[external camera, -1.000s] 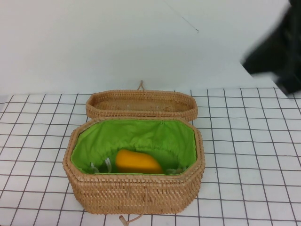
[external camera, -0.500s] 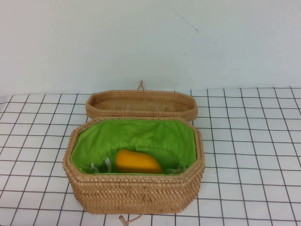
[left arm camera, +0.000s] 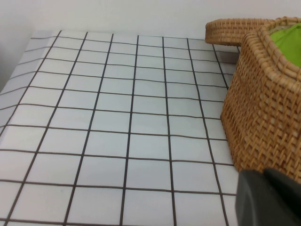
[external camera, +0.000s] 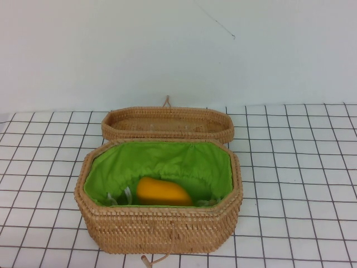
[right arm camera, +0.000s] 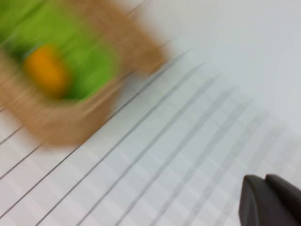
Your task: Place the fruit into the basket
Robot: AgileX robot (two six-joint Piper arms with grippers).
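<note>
The orange-yellow fruit (external camera: 163, 191) lies inside the basket (external camera: 159, 226), on its green cloth lining. The wicker lid (external camera: 167, 124) lies open behind the basket. Neither arm shows in the high view. My left gripper (left arm camera: 263, 173) is shut and empty, low beside the basket's outer wall (left arm camera: 263, 117) on the robot's left. My right gripper (right arm camera: 265, 178) is shut and empty, raised above the table away from the basket (right arm camera: 51, 117); the fruit (right arm camera: 44, 70) shows inside it, blurred.
A white table with a black grid (external camera: 301, 184) runs all round the basket. A plain white wall (external camera: 167, 50) stands behind the table.
The right arm, seen dark and blurred at the top right of the high view one second ago, has left that view. The fruit and basket have not moved.
</note>
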